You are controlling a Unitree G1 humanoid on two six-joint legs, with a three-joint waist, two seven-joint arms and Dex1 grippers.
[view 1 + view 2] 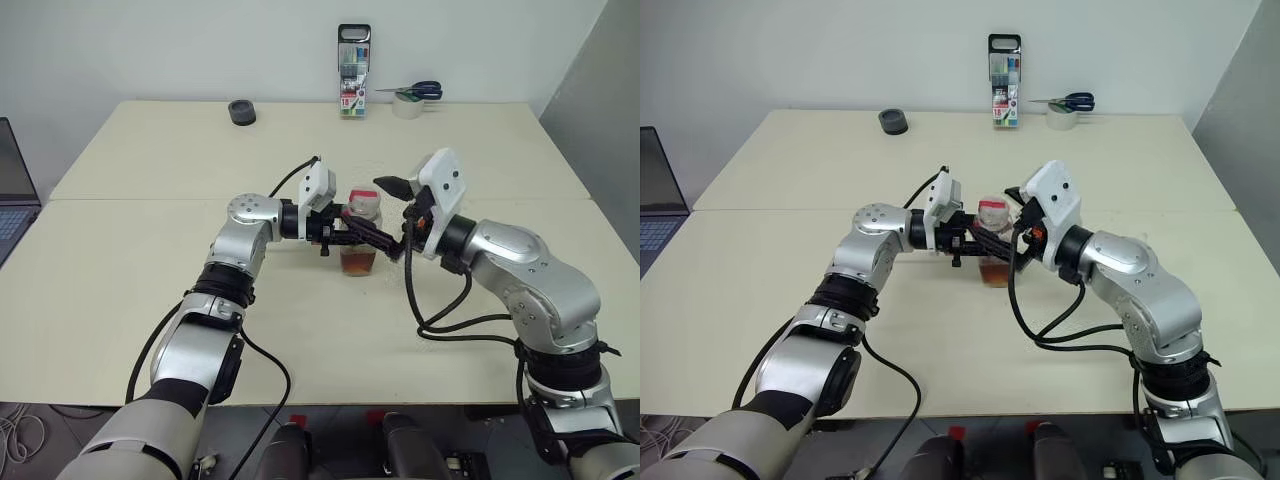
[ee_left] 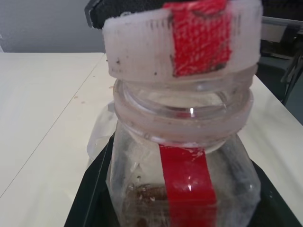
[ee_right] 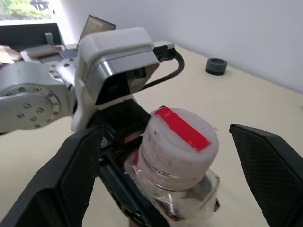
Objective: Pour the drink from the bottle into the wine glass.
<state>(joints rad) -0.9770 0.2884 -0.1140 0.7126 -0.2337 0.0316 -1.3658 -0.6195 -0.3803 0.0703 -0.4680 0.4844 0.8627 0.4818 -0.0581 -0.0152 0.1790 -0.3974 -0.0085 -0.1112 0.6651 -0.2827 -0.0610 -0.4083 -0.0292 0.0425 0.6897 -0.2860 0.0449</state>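
We see the left pincer clamped on the bottle, upright on the table mid-centre; our right pincer stands spread wide around its cap.

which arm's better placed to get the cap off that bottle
Right. The right claw stands open astride the cap, while the left claw is shut on the bottle, steadying it.
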